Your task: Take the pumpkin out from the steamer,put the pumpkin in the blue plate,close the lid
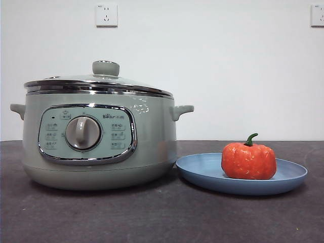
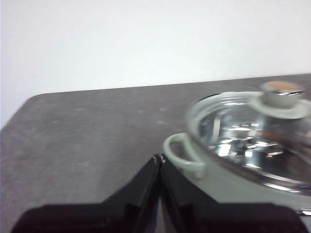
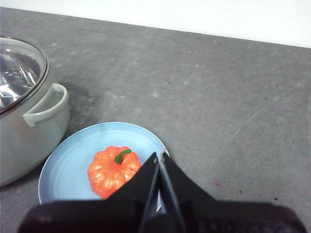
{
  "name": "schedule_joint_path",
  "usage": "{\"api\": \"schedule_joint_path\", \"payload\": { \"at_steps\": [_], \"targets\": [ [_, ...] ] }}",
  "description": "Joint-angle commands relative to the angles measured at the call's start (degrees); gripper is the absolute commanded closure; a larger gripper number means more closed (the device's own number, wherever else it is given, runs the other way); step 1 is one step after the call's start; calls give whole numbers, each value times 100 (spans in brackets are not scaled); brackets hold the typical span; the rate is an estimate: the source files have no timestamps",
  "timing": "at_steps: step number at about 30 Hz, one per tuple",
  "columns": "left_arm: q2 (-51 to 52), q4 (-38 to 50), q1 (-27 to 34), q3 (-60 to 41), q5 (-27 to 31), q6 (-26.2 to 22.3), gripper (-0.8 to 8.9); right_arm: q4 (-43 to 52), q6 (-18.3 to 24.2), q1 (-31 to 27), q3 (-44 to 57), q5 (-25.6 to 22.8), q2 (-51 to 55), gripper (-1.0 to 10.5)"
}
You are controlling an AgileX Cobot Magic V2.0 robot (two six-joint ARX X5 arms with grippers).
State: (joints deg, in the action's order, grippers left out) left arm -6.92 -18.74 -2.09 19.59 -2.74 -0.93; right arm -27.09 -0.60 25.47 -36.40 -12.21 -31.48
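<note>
The orange-red pumpkin [image 1: 248, 161] with its green stem sits on the blue plate [image 1: 202, 174], to the right of the steamer [image 1: 98, 139]. The glass lid [image 1: 101, 81] rests closed on the steamer, its pale-green knob on top. In the right wrist view my right gripper [image 3: 158, 158] is shut and empty, raised above the pumpkin [image 3: 112, 171] and the plate [image 3: 68, 167]. In the left wrist view my left gripper [image 2: 159, 158] is shut and empty, held above the table beside the steamer's side handle [image 2: 182, 155], with the lid [image 2: 252, 136] close by. Neither gripper shows in the front view.
The dark grey table [image 1: 152, 217] carries the steamer and the plate. A white wall with two sockets [image 1: 106, 15] stands behind. The table's far edge shows in both wrist views.
</note>
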Motion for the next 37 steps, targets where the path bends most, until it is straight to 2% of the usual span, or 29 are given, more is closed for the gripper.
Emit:
{"api": "schedule_joint_path", "payload": {
  "at_steps": [1,7,15,23,29,37],
  "targets": [
    [138,573,197,-619,-35,2,817,39,24,7,37,-15,4,962],
    [162,1453,407,-1506,-33,221,817,39,24,7,37,-13,4,963],
    [256,1305,446,-1845,-35,293,817,39,24,9,37,-13,4,963],
    [684,603,691,-1856,-44,400,817,35,24,7,37,-13,4,963],
    [684,590,769,-1856,-55,605,817,-2,24,9,37,-15,4,963],
    [682,623,769,-1856,-46,610,817,-2,24,7,37,-15,4,963]
  ]
}}
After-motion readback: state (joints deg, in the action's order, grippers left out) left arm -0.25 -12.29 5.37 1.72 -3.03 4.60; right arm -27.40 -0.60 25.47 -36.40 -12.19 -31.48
